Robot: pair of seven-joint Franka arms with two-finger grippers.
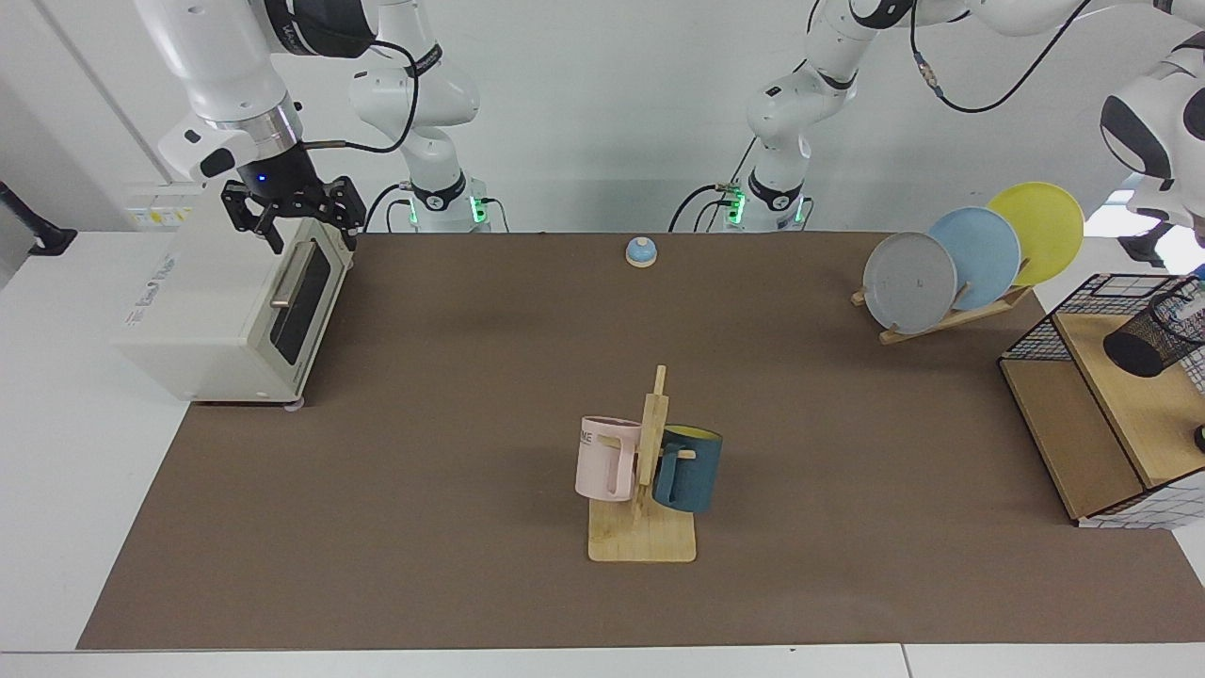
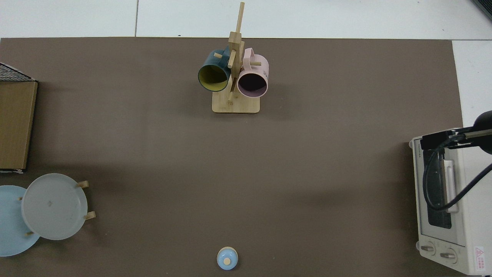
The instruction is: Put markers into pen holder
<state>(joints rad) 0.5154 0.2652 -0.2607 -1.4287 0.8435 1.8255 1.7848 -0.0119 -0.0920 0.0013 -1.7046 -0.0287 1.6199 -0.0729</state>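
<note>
The black mesh pen holder (image 1: 1158,334) stands upright on the wooden shelf of the wire basket (image 1: 1064,325) at the far right edge of the facing view, its mouth cut off by the frame; no marker can be made out there. The left arm reaches toward that corner, its gripper out of sight. Just left of the basket a wooden rack holds a grey plate (image 1: 909,282), a blue plate (image 1: 979,254) and a yellow plate (image 1: 1040,226) on edge. The brown mat (image 1: 471,377) covers most of the white table (image 1: 66,452). At mid-mat a wooden mug tree (image 1: 650,471) carries a pink mug (image 1: 602,459) and a dark blue mug (image 1: 690,469). A small blue bell (image 1: 641,250) sits at the far edge. At the left, the right gripper (image 1: 292,215) hovers, fingers spread and empty, over the top front edge of the white toaster oven (image 1: 221,311). A pale wall stands behind.
</note>
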